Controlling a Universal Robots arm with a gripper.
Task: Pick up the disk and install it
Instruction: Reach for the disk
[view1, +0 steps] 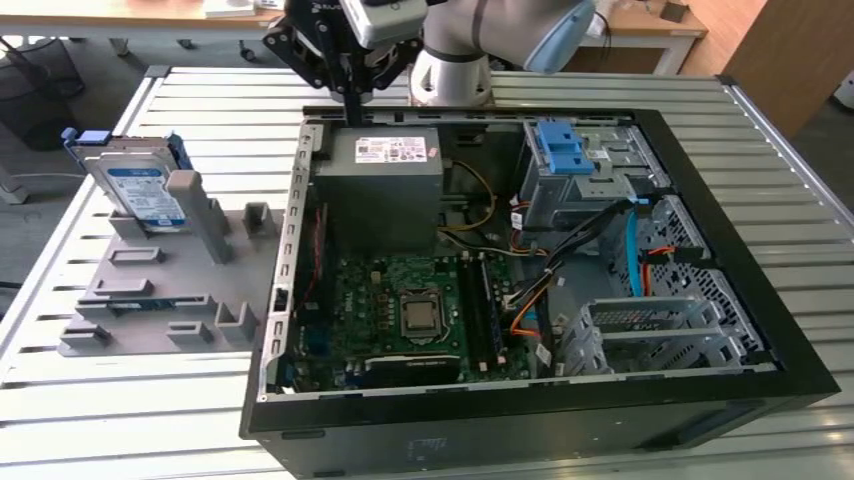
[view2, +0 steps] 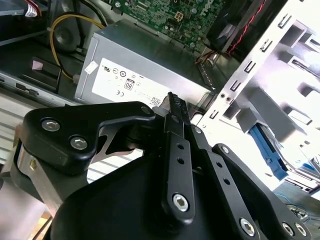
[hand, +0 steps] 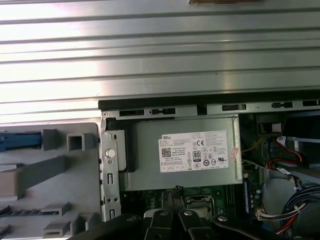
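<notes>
The disk (view1: 140, 188) stands on edge in a grey fixture (view1: 160, 290) on the table, at the exterior view's left of the open computer case (view1: 534, 400). It is silver with a white and blue label and a blue frame. My gripper (view1: 352, 115) hangs above the case's far edge, over the power supply, well apart from the disk. Its thin black fingers (view2: 175, 107) are pressed together with nothing between them, and in the first wrist view the gripper (hand: 175, 192) points down over the power supply (hand: 185, 155).
Inside the case lie the green motherboard (view1: 414, 310), the grey power supply (view1: 380, 185), loose cables (view1: 534, 290) and a grey drive bay with a blue latch bracket (view1: 563, 150). The slatted metal table (view1: 107, 420) surrounds the case. The fixture's slots (hand: 50, 170) sit beside the case wall.
</notes>
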